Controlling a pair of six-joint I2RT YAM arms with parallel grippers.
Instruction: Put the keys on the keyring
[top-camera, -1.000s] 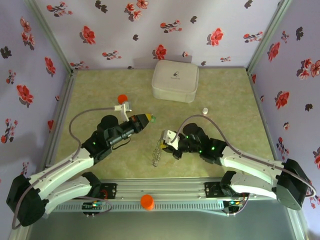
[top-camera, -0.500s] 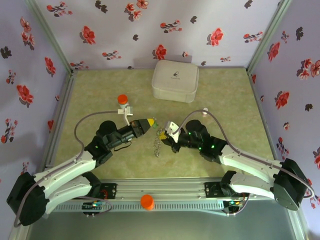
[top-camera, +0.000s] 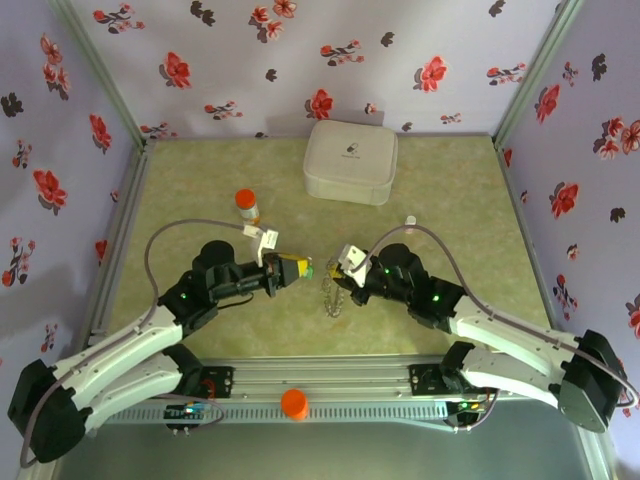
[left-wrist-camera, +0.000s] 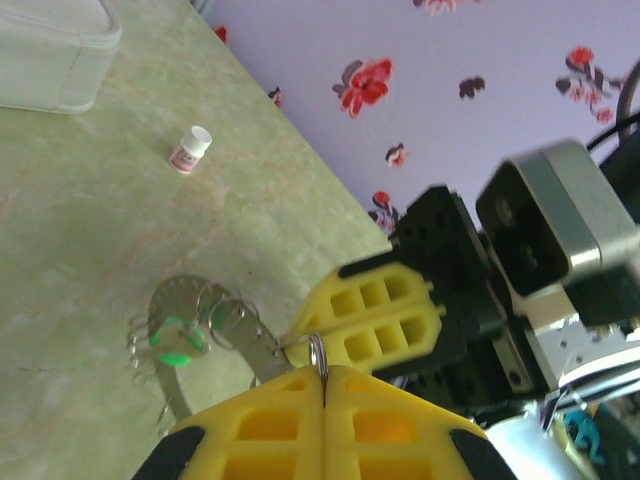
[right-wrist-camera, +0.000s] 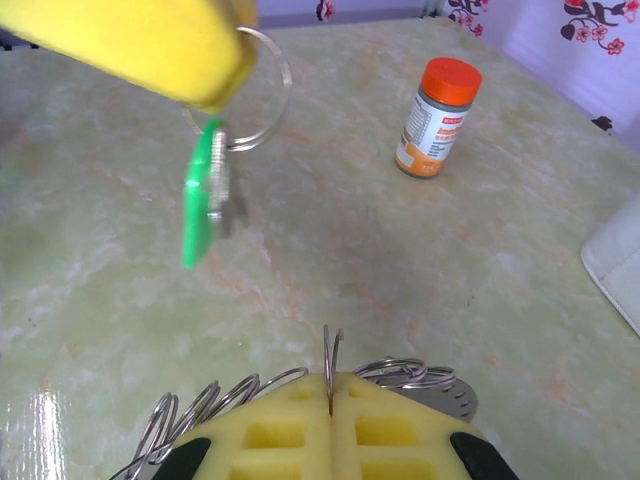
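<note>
From above: finds the left gripper (top-camera: 298, 268) with jaws closed, a green key (top-camera: 307, 268) at its tip, drawn nearer the bases than a second ago and away from the orange-capped bottle (top-camera: 245, 205). Finds the right gripper (top-camera: 338, 280) just beside it, clamped on the keyring (top-camera: 331, 300), dangling further right than before. Left wrist: shows yellow pads (left-wrist-camera: 270, 425) pinched on a thin ring (left-wrist-camera: 318, 350). Right wrist: shows closed pads gripping one keyring loop, the key hanging from the opposite finger's ring.
</note>
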